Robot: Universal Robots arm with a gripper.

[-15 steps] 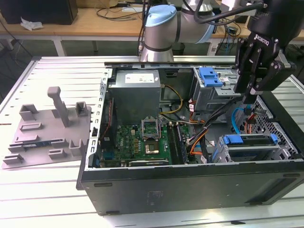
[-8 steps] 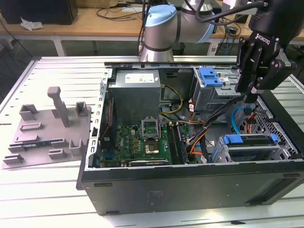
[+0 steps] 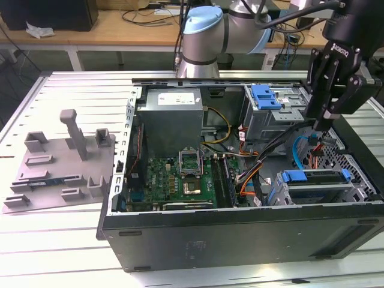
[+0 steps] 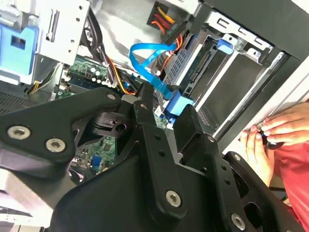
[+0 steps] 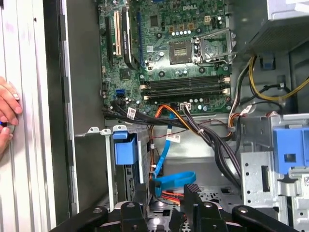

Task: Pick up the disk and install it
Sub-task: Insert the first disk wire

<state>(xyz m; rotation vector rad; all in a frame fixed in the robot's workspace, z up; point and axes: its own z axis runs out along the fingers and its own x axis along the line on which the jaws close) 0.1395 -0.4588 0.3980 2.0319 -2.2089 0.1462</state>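
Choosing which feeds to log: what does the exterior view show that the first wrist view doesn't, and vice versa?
Exterior view: grey tray on the table beside the case, and the arm's blue-capped joint. First wrist view: a person's hand beside the case. Shared: motherboard, blue cable, disk in its bay, end effector over the case interior.

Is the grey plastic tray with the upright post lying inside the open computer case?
No, in the exterior view the grey tray lies on the table, outside the computer case, on the exterior view's left.
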